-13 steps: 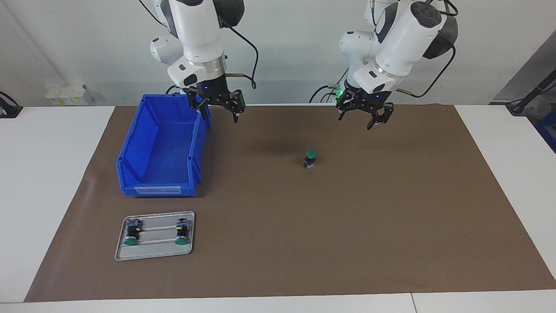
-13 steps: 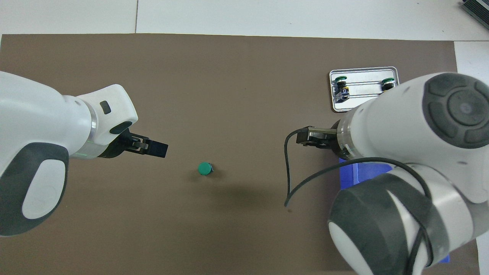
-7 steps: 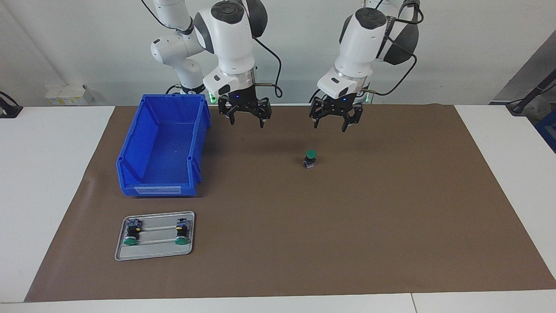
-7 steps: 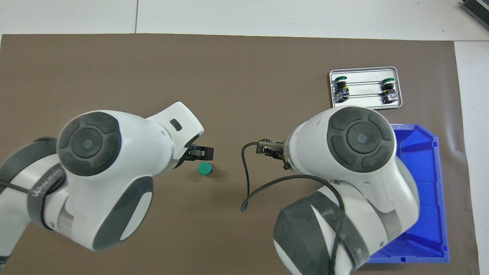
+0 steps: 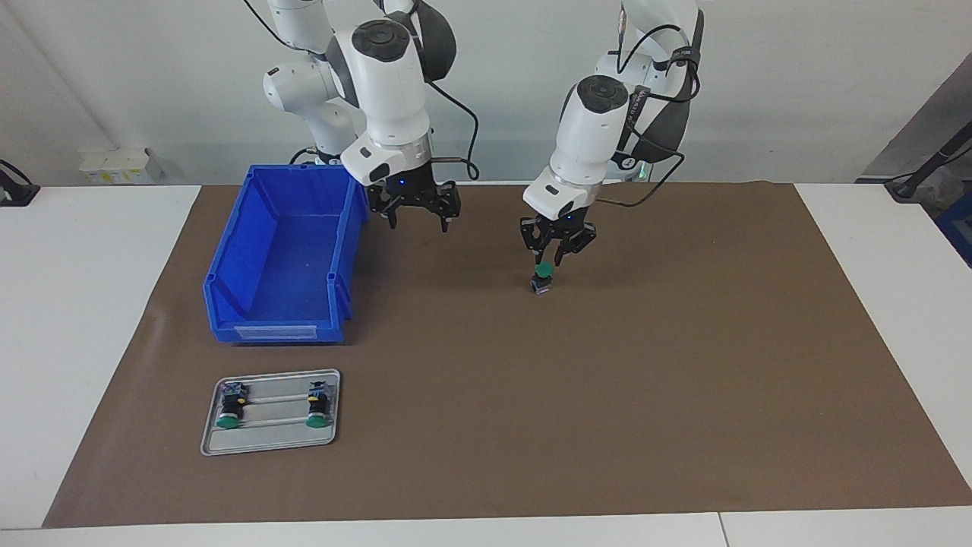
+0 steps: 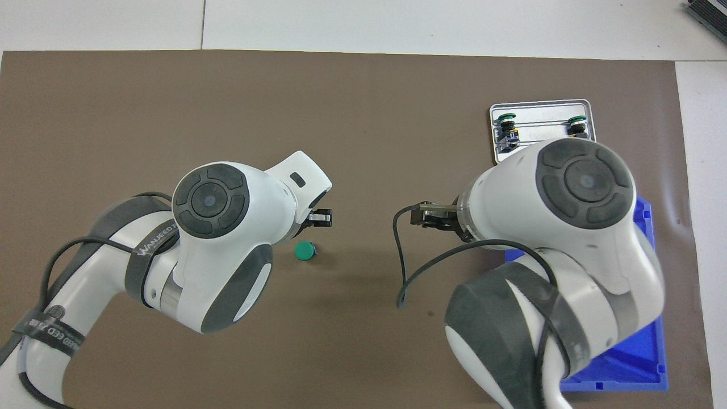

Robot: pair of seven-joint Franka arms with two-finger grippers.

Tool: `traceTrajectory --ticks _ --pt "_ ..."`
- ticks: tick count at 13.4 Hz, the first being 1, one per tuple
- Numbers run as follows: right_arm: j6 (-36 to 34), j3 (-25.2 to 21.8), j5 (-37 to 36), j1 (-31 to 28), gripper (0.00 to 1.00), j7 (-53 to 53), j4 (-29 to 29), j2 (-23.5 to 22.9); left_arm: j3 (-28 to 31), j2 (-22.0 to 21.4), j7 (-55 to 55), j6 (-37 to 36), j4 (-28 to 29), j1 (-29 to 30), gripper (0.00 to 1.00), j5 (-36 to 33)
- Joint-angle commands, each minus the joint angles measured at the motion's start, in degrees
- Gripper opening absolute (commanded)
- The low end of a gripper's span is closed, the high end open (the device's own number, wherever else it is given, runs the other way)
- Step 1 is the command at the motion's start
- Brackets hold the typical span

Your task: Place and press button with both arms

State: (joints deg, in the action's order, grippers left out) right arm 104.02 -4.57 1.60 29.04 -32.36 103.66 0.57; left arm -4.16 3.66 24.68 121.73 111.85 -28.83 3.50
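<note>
The left arm's black two-finger gripper [image 5: 553,258] hung well above the button [image 5: 542,276], a small push-button switch with a round flat green cap, a black cylindrical body and a bluish-grey square base. Its fingertips were drawn close together and pointed down at the cap, but whether they had fully met could not be told; nothing was gripped between them. In the overhead view only one fingertip [image 6: 322,217] showed past the white wrist, beside the button [image 6: 305,250].

The button stood upright on the brown paper mat [image 5: 607,395], well apart from everything else on it.

The right arm's black two-finger gripper [image 5: 418,220] hovered over the mat, beside the button toward the right arm's end of the table, with its fingers spread and nothing between them. In the overhead view its fingers showed past the wrist.

Toward the right arm's end of the table from the button sat a blue open-fronted plastic bin [image 5: 285,258], nothing showing inside it. Farther from the robots than the button, past the bin, lay a small grey metal tray [image 5: 270,437] with two more green-capped buttons [image 5: 228,406] lying on their sides in it, one near each end.
</note>
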Motion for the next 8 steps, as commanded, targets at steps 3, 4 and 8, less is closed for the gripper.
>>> traceTrajectory --ticks 3,4,8 --pt "-3.1 0.2 0.9 -1.3 1.0 2.4 1.2 2.5 0.6 -2.0 1.2 6.5 7.3 -0.9 0.12 -1.4" --pt "-3.1 0.2 0.9 -1.4 1.0 2.5 1.2 2.8 0.6 -1.9 1.2 7.8 8.6 -0.9 0.1 -1.4" --pt "-3.2 0.2 0.9 -1.4 1.0 2.6 1.4 3.1 0.6 -1.5 1.3 8.2 10.1 -1.4 0.02 -1.4"
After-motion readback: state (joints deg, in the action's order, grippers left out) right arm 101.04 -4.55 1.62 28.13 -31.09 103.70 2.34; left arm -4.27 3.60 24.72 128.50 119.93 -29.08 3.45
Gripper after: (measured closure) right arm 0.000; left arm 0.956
